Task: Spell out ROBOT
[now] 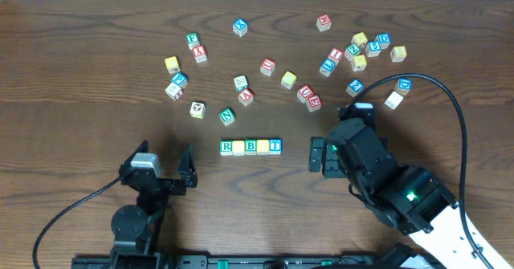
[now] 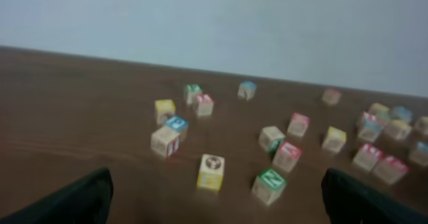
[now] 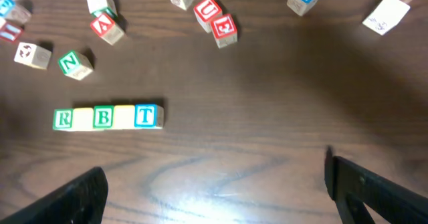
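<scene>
Seen from overhead, on a dark wooden table [image 1: 80, 76]. At the left, the left gripper [image 1: 163, 160] is spread wide and holds nothing, well apart from the word.

In the middle, five cubes sit in a tight row, each touching the next: R cube [image 1: 226, 147], first yellow cube [image 1: 238, 147], B cube [image 1: 251, 146], second yellow cube [image 1: 263, 146], T cube [image 1: 275, 145]. We cannot read any letter on the two yellow tops, so the risk is that the row spells only R, B, T with blanks if the O faces are turned away. The green N cube [image 1: 227, 116] lies loose just behind the R end; a nudge could slide it into the line.

To the right, the right gripper [image 1: 316, 156] is also spread wide and empty, near the T end. We judge the main danger here: a sideways sweep while drawing away could clip the T cube and skew the row.
</scene>
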Controlling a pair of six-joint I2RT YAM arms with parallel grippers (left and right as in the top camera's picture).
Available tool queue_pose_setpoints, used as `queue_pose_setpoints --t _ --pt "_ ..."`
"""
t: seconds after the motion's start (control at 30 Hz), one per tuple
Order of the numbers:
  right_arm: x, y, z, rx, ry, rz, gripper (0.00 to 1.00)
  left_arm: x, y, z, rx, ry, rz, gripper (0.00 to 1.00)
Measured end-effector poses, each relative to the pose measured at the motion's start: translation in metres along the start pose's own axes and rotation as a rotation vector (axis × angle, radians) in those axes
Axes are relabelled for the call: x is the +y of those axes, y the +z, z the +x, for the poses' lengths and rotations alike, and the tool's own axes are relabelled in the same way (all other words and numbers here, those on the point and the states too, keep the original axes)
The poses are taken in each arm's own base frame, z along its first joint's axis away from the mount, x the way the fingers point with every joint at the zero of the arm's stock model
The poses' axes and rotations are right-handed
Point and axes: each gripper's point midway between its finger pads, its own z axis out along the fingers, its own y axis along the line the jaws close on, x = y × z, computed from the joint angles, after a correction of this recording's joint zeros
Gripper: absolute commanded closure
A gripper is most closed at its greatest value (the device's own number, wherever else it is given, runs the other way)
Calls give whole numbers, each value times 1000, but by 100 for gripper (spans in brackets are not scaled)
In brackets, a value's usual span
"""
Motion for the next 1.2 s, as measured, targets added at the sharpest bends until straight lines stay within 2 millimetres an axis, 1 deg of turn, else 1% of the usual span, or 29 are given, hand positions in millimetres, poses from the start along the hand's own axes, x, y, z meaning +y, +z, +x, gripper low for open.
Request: queue_pose_setpoints --t 0.17,1.0,1.2 --pt "0 0 0 0 0 0 1 3 0 0 3 8 -18 2" --pt "0 0 0 1 0 0 1 3 -1 -1 2 8 -21 2" --pt "-4 0 4 14 -11 16 1 3 -1 -1 2 9 -21 2"
